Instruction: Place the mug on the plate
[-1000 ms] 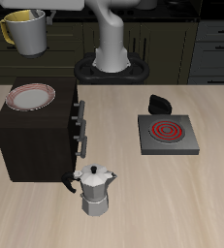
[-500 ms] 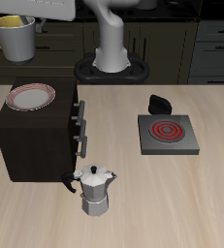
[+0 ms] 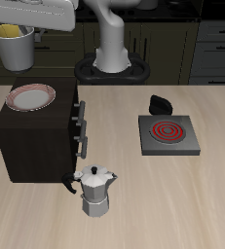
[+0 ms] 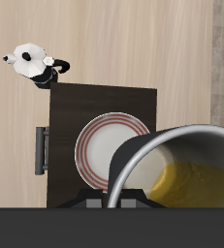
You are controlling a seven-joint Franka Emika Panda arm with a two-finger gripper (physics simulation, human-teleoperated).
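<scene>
My gripper (image 3: 19, 27) is shut on the mug (image 3: 14, 48), pale grey with an olive-yellow inside and handle, and holds it upright in the air. The mug hangs well above the plate (image 3: 32, 96) and a little behind it. The plate is white with a pink-red rim and lies on top of the dark cabinet (image 3: 36, 136). In the wrist view the mug (image 4: 181, 170) fills the foreground with its yellow inside showing. There it covers one edge of the plate (image 4: 104, 147).
A silver moka pot (image 3: 95, 189) stands by the cabinet's front corner and also shows in the wrist view (image 4: 36, 65). A grey hob with a red coil (image 3: 167, 134) and a small black object (image 3: 160, 102) lie across the table. Cabinet handles (image 3: 81, 124) stick out sideways.
The gripper has carried the mug lower and sideways, away from the robot's base and closer above the plate. Nothing else has moved.
</scene>
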